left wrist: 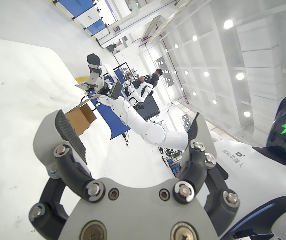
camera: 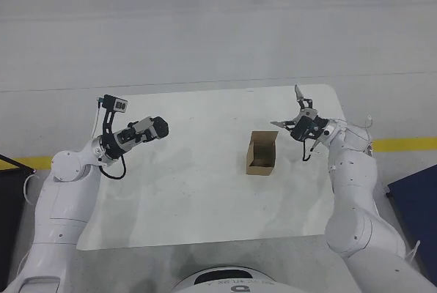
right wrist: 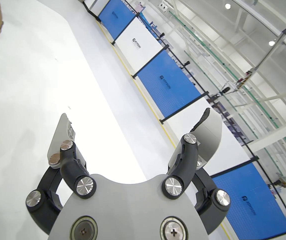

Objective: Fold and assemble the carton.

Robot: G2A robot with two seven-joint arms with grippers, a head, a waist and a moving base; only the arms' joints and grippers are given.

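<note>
Top view shows carton [camera: 262, 154] standing near the spread right gripper [camera: 286, 107], apart.

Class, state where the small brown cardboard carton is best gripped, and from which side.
Probably the small brown cardboard carton by its top rim, on the wall nearest the open right gripper, from above: it stands mouth-up, so a finger fits inside.
</note>
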